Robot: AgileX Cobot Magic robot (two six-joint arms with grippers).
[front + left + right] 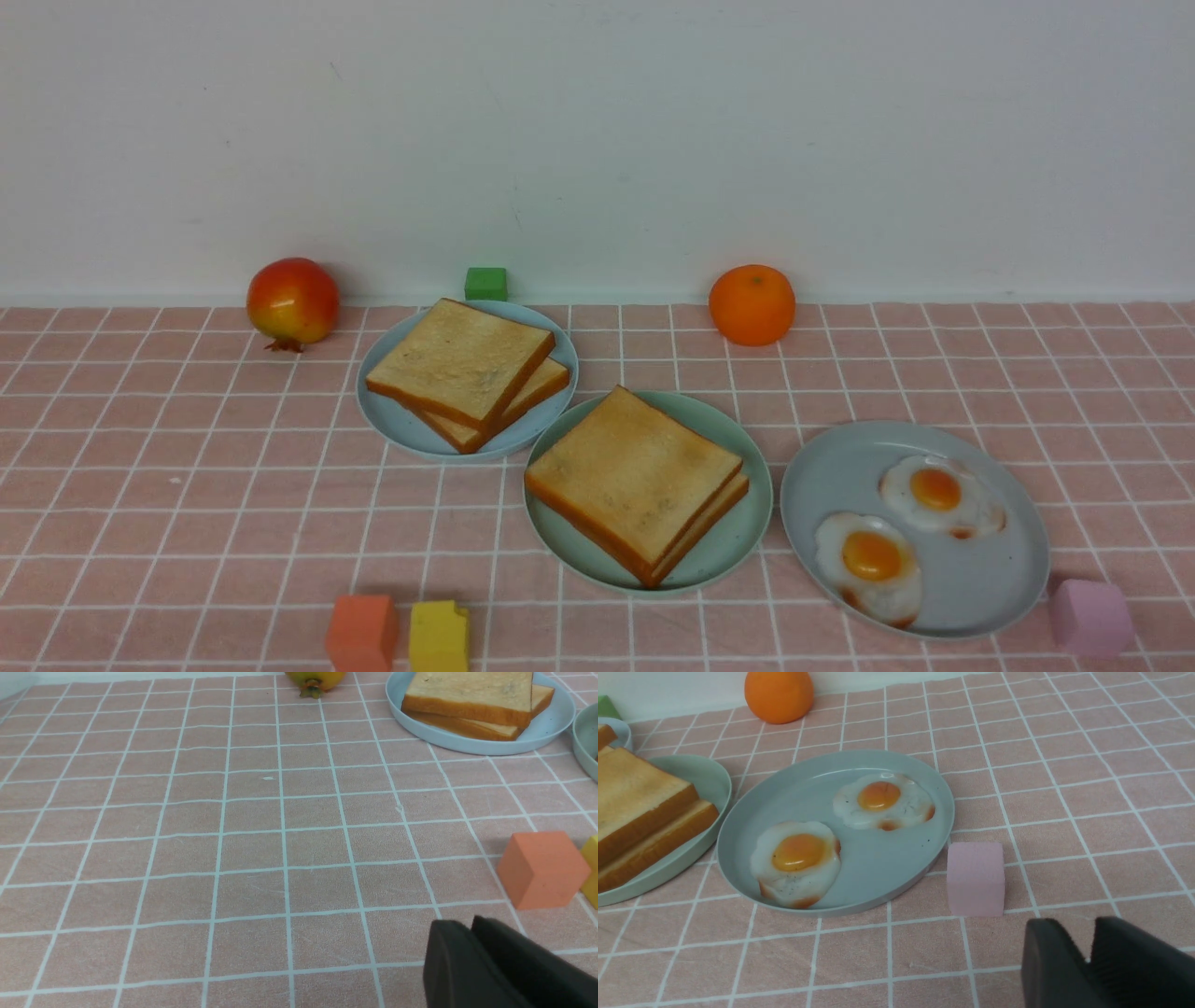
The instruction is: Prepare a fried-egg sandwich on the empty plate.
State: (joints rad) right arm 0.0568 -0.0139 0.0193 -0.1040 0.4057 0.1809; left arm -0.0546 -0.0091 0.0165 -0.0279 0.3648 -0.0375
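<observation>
The mint-green plate (747, 546) sits at mid-table and bears two stacked toast slices (635, 481); whether an egg lies between them I cannot tell. To its right, two fried eggs (870, 560) (880, 800) lie on a grey-blue plate (980, 588). Neither arm shows in the front view. My left gripper (467, 924) is shut and empty, low over bare cloth near the orange block (542, 868). My right gripper (1080, 926) hovers near the pink block (976, 877), its jaws a narrow gap apart with nothing between them.
A pale blue plate (392, 420) behind the left of the mint one holds two more toast slices (457, 364). A red-yellow fruit (292, 301), a green cube (485, 283) and an orange (752, 303) stand by the wall. A yellow block (439, 637) sits at the front edge.
</observation>
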